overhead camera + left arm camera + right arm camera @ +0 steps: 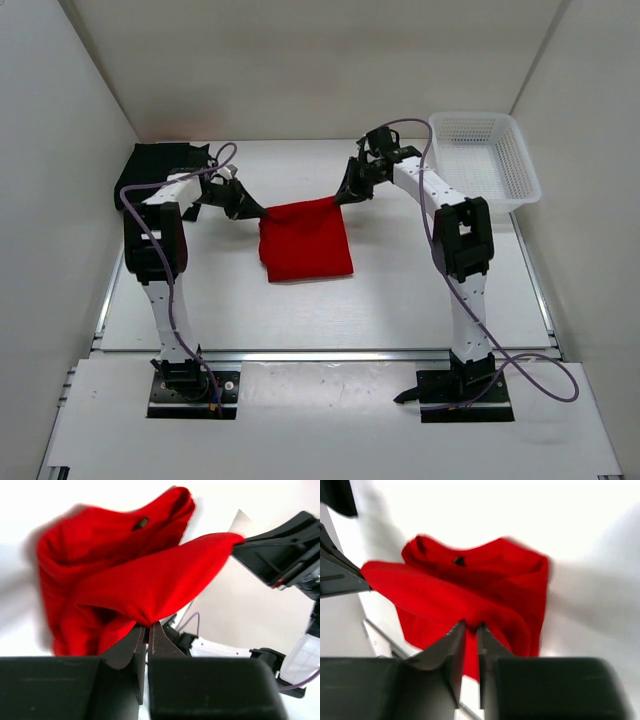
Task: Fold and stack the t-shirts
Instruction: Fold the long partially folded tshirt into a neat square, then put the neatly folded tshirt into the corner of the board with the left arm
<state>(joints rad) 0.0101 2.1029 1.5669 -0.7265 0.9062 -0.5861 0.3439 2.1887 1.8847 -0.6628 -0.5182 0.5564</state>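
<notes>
- Red t-shirt (pixel 305 245) lies mid-table, between the two arms. Its near part rests on the table (pixel 400 300), and its far edge is lifted.
- Left gripper (pixel 258 212) is at the shirt's far-left corner. In the left wrist view its fingers (pixel 134 647) are clenched on a pinch of red cloth, which bunches right at the tips.
- Right gripper (pixel 343 195) is at the far-right corner. In the right wrist view the jaws are nearly together, with red cloth caught in the narrow gap, so it is grasping the shirt.
- The top layer of the shirt stretches as a taut fold from one gripper to the other. The rest sags below it in loose folds.
- A small dark tag (pixel 141 523) shows on the lower layer, near the far edge.
- Both wrist views are somewhat blurred, so the hems cannot be made out.
- Black t-shirt (pixel 160 165) sits at the far-left corner of the table, behind the left arm and well apart from the red one.
- White mesh basket (pixel 520 170) is at the far right, beyond the right arm.
</notes>
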